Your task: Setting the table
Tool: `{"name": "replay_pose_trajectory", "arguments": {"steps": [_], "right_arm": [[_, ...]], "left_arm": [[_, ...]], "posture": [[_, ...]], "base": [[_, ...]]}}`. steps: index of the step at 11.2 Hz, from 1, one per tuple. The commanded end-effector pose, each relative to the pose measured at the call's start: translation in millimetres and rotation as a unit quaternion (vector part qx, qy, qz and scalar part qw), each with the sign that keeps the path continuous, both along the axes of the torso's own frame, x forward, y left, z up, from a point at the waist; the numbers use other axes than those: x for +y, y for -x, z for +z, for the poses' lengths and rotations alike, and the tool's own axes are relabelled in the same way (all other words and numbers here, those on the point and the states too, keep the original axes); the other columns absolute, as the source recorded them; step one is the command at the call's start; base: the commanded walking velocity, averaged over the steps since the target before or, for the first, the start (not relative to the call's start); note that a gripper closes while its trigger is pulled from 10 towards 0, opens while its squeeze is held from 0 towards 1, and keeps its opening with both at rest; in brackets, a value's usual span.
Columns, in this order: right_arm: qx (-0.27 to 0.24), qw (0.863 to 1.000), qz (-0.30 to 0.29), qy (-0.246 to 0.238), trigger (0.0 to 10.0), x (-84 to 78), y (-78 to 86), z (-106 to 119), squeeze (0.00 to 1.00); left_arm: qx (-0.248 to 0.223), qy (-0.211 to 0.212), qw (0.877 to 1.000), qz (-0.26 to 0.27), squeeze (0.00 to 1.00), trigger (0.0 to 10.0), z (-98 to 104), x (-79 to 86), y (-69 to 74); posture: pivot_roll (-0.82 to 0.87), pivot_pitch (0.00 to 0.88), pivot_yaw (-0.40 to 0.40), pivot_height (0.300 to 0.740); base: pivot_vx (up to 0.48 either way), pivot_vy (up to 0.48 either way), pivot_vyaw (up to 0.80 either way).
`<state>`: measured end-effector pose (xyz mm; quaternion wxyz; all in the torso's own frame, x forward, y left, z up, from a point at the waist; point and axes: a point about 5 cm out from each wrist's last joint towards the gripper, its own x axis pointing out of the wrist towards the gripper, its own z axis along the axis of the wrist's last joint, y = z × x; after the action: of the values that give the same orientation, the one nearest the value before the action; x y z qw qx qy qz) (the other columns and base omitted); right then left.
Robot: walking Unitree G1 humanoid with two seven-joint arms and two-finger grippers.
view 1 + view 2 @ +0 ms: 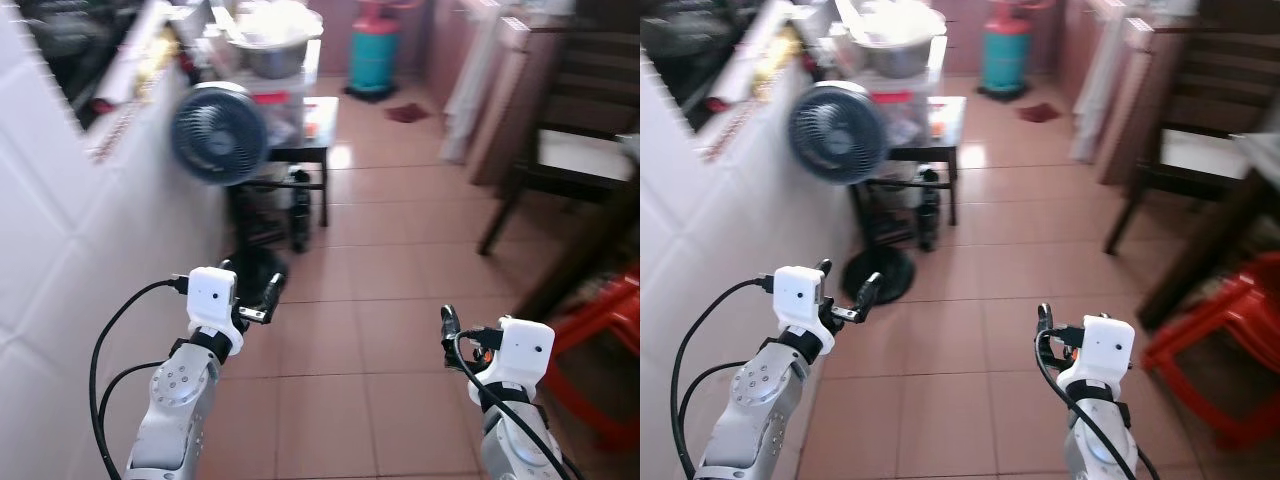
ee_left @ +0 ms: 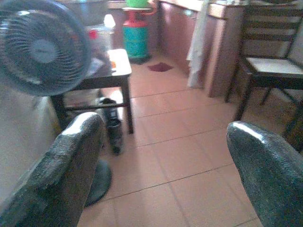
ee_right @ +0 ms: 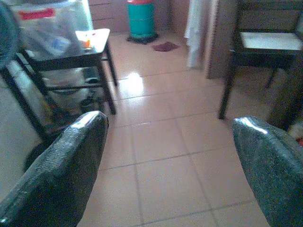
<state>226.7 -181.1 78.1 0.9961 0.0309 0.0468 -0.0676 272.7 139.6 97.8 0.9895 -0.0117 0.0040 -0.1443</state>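
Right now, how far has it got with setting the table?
Nothing looks done yet. The left gripper and right gripper are both open and empty, held out over the tiled floor. In hand: it faces down a passage past a fan and a small black table. Fetching and laying out tableware is all left.

- Left arm point(image 1: 175, 400): silver, raised forward at the lower left, black cables looping beside it, white wrist block on top
- Left gripper point(image 1: 252, 290): held out ahead of the wrist, its two black fingers point(image 2: 71, 165) spread wide apart with nothing between them
- Right arm point(image 1: 515, 445): raised forward at the lower right, white wrist block on top
- Right gripper point(image 3: 165, 165): black fingers point(image 3: 61, 175) spread wide, empty
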Motion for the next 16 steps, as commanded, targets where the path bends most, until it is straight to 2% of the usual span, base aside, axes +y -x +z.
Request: {"name": "replay_pose_trajectory", "arguments": {"steps": [1, 7, 12, 16], "right_arm": [[-0.002, 1.000, 0.005, 0.001, 10.0, 0.5, -2.8, 3, 0.00], [0.000, 1.000, -0.001, -0.001, 10.0, -0.1, -1.3, 2, 0.00], [-0.005, 1.000, 0.000, -0.001, 10.0, 0.3, -6.2, 5, 0.00], [-0.014, 1.000, 0.017, 0.006, 10.0, 1.7, -5.3, 10, 0.00]], "left_arm": [[0.004, 0.000, 1.000, 0.011, 0.00, 10.0, -3, 3.8, -0.7], [0.004, -0.010, 1.000, 0.015, 0.00, 10.0, -2, 9.2, -6.5], [-0.003, -0.019, 0.999, 0.029, 0.00, 10.0, 0, 13.7, -11.9], [-0.006, 0.000, 1.000, 0.005, 0.00, 10.0, 0, 8.8, -12.1]], "posture": [[0.05, 0.067, 0.022, 0.740], [0.04, 0.068, 0.031, 0.740], [0.04, 0.067, 0.027, 0.740], [0.03, 0.064, 0.023, 0.740]], "base": [[0.000, 0.000, -0.80], [0.000, 0.000, -0.80], [0.000, 0.000, -0.80], [0.000, 0.000, -0.80]]}}
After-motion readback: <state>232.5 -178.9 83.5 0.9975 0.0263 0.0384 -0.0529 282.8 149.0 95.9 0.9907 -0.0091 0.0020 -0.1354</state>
